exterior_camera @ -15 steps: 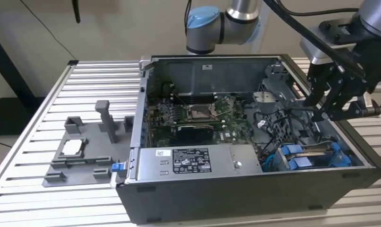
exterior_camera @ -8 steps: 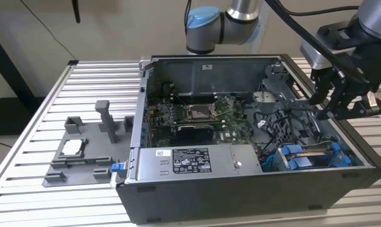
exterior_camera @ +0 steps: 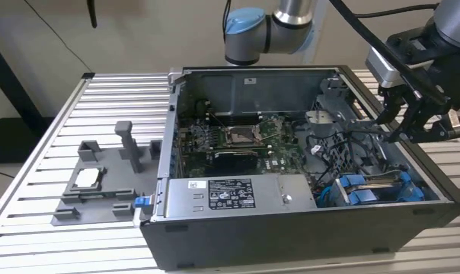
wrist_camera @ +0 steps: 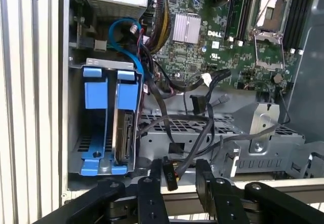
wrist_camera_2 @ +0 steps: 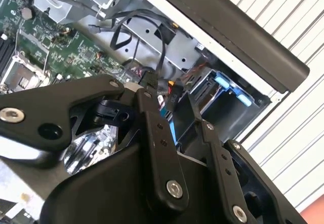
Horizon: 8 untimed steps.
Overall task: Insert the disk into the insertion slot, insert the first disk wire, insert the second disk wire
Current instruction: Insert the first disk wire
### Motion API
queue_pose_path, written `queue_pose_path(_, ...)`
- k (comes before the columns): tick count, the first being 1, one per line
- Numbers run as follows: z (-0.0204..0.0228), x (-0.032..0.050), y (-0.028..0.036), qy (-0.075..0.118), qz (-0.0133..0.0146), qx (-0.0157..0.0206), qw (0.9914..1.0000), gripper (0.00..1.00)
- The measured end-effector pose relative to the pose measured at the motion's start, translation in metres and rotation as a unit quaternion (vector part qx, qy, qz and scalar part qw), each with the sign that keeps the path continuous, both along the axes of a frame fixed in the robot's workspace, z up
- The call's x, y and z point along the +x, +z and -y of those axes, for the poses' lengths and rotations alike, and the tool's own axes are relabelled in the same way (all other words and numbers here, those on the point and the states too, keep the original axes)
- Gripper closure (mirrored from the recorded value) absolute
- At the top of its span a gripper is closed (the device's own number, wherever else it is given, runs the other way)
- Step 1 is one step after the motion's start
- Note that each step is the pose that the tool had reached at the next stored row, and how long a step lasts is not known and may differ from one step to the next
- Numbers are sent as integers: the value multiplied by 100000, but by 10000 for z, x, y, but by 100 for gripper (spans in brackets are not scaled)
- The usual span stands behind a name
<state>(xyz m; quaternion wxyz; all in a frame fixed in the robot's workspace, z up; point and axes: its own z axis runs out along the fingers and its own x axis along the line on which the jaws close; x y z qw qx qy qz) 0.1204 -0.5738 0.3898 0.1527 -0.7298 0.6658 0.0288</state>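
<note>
The disk (wrist_camera: 124,135) stands on edge in its blue carrier inside the insertion slot (wrist_camera: 76,133), a grey cage with blue tabs in the case's corner (exterior_camera: 375,188). My gripper (wrist_camera: 174,176) hangs above the case's side wall near that cage, at the exterior view's right (exterior_camera: 403,134). Between its black fingers (wrist_camera: 152,188) sits a small black connector (wrist_camera: 169,173) on a dark disk wire (wrist_camera: 195,143) that leads back into the case. The same connector (wrist_camera_2: 172,98) appears between the fingertips in the second wrist view. A second dark wire (wrist_camera: 215,77) lies loose over the perforated bracket.
The open computer case (exterior_camera: 306,228) lies on a slatted metal table (exterior_camera: 100,114). Inside are the green motherboard (exterior_camera: 238,140), a grey labelled power-supply box (exterior_camera: 222,194) and a blue cable (wrist_camera: 129,36). A grey fixture (exterior_camera: 100,182) stands at the exterior view's left.
</note>
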Motion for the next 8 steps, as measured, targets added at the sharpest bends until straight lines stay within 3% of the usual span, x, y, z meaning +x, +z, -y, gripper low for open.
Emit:
queue_pose_path(5, 29, 16, -7, 422, -14, 22, 99999, 59)
queue_pose_path(8, 40, 17, -7, 958, -161, 5, 99995, 59)
